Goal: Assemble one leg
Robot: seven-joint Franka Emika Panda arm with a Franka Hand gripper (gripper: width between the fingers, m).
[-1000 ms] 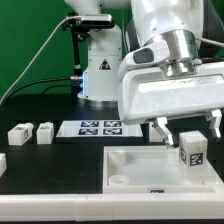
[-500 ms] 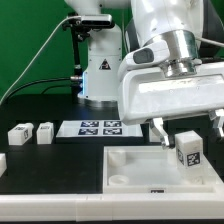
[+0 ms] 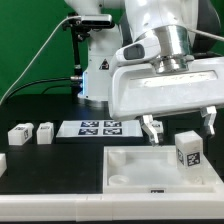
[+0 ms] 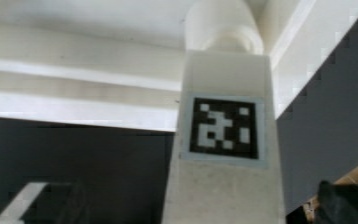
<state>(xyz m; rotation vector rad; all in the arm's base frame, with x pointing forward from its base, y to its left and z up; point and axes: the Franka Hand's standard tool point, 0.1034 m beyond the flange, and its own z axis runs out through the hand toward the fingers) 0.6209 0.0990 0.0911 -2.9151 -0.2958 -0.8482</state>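
One leg (image 3: 190,152), a small white block with a black-and-white tag on its front face, stands upright in the corner of the large white panel (image 3: 135,168) at the exterior view's right. My gripper (image 3: 181,128) is open just above it, fingers spread to either side and not touching it. In the wrist view the leg (image 4: 220,130) fills the middle with its tag facing the camera. My gripper (image 4: 190,208) is open around it, and a dark fingertip (image 4: 345,200) shows apart from its side.
Two more legs (image 3: 20,133) (image 3: 45,132) lie on the black table at the exterior view's left. The marker board (image 3: 98,128) lies behind the panel. A white part (image 3: 2,160) pokes in at the left edge. The robot base (image 3: 100,70) stands at the back.
My gripper has shifted slightly to the exterior view's left, away from the leg. The leg stays standing on the panel.
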